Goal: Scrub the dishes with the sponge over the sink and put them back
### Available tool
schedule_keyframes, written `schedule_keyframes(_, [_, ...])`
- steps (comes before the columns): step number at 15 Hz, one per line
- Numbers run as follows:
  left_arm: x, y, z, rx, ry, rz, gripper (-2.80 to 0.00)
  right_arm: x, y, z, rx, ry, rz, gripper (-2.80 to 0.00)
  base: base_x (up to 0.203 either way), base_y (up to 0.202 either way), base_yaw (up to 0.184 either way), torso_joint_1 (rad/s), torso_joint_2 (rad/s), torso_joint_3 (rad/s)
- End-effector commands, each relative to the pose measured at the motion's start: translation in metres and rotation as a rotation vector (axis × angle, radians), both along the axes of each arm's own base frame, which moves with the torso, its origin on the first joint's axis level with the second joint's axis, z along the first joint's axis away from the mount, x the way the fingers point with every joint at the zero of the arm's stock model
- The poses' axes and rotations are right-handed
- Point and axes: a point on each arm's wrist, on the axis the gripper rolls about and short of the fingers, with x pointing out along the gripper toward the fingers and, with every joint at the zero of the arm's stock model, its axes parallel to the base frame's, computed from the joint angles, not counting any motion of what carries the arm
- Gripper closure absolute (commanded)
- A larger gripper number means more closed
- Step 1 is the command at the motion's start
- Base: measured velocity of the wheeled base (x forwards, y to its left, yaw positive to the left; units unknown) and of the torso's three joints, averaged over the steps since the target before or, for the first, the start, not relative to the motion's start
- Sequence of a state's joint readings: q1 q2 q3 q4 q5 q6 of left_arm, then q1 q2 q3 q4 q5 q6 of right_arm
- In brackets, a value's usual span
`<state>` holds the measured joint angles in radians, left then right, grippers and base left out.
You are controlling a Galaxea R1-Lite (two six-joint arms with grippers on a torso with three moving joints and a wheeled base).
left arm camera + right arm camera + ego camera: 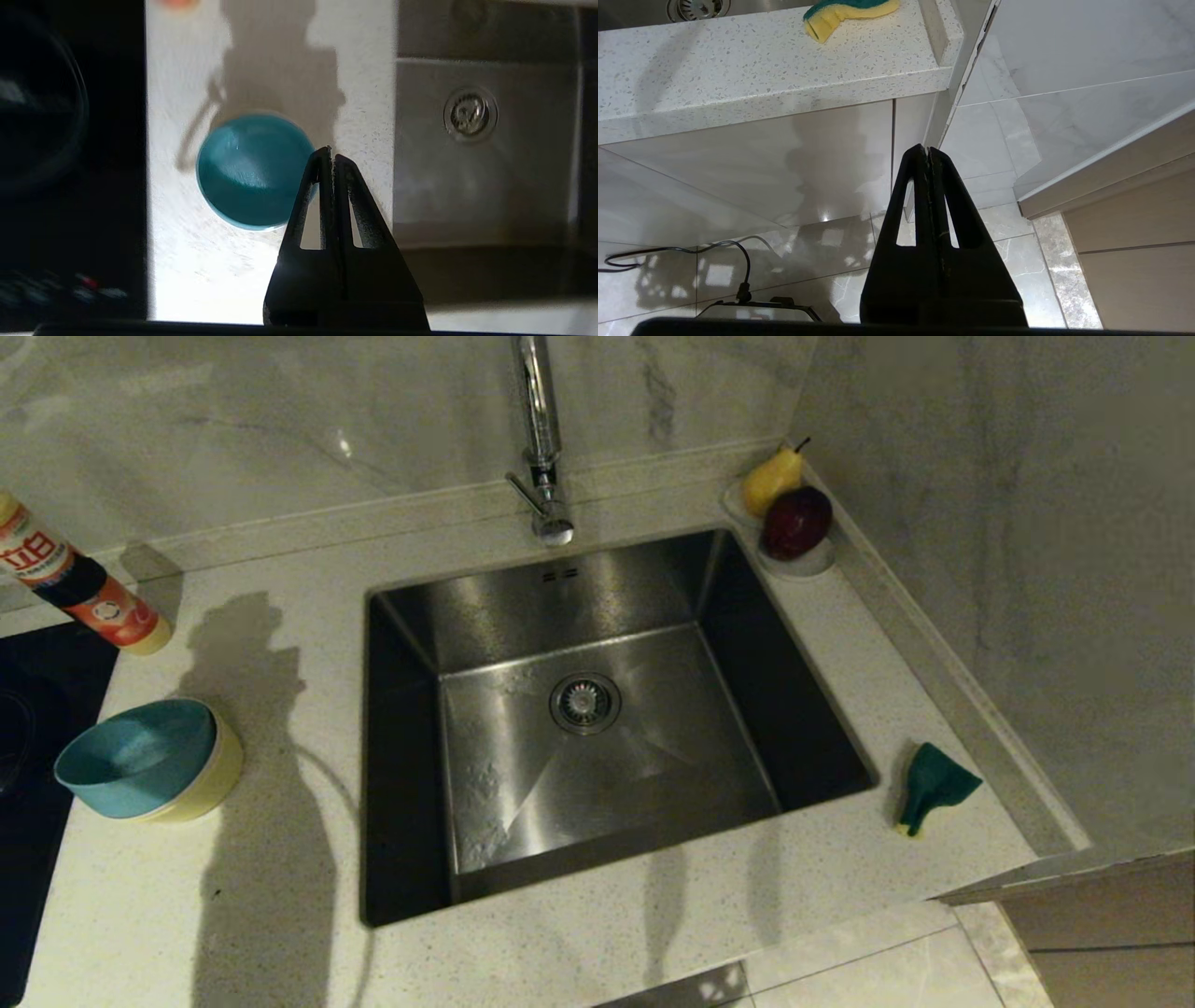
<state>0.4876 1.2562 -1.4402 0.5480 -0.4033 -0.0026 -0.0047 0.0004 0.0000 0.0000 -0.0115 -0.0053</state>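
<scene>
On the counter (280, 859), the blue bowl (252, 170) lies beneath the closed, empty left tool (331, 154).

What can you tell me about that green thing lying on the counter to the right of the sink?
It is the sponge, a thin, floppy scrub pad: dark green on the upper face, yellow on the underside, which shows along its curled edge in the right wrist view. It looks soft and crumpled, folded partly onto itself, not lying flat. It rests on the speckled white counter beside the right rim of the steel sink, near the wall ledge. Only the counter touches it; no gripper is on it.
</scene>
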Motion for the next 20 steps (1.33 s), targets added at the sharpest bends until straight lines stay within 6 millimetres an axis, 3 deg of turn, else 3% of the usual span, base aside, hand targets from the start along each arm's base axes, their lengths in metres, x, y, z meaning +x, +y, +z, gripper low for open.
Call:
schedule_keyframes(1, [-0.021, -0.026, 0.012, 0.134, -0.057, -0.050, 0.00, 0.000, 0.000, 0.000, -0.001, 0.001, 0.001, 0.00, 0.000, 0.000, 0.000, 0.000, 0.00, 0.000])
schedule_keyframes(4, [-0.057, -0.050, 0.012, 0.224, -0.129, -0.069, 0.00, 0.000, 0.000, 0.000, -0.001, 0.000, 0.001, 0.00, 0.000, 0.000, 0.000, 0.000, 0.00, 0.000])
schedule_keyframes(6, [-0.094, -0.062, -0.005, 0.240, -0.176, -0.119, 0.00, 0.000, 0.000, 0.000, -0.001, 0.001, 0.001, 0.00, 0.000, 0.000, 0.000, 0.000, 0.00, 0.000])
schedule_keyframes(9, [-0.148, -0.071, -0.054, 0.262, -0.234, -0.179, 0.00, 0.000, 0.000, 0.000, -0.001, 0.000, 0.001, 0.00, 0.000, 0.000, 0.000, 0.000, 0.00, 0.000])
schedule_keyframes(13, [-0.200, -0.072, -0.130, 0.283, -0.346, -0.223, 0.00, 0.000, 0.000, 0.000, -0.001, 0.000, -0.001, 0.00, 0.000, 0.000, 0.000, 0.000, 0.00, 0.000])
schedule_keyframes(16, [-0.217, -0.071, -0.184, 0.289, -0.398, -0.227, 0.00, 0.000, 0.000, 0.000, 0.000, 0.000, 0.001, 0.00, 0.000, 0.000, 0.000, 0.000, 0.00, 0.000])
schedule_keyframes(20, [-0.190, -0.068, -0.249, 0.228, -0.247, -0.136, 0.00, 0.000, 0.000, 0.000, -0.001, 0.001, 0.001, 0.00, 0.000, 0.000, 0.000, 0.000, 0.00, 0.000])
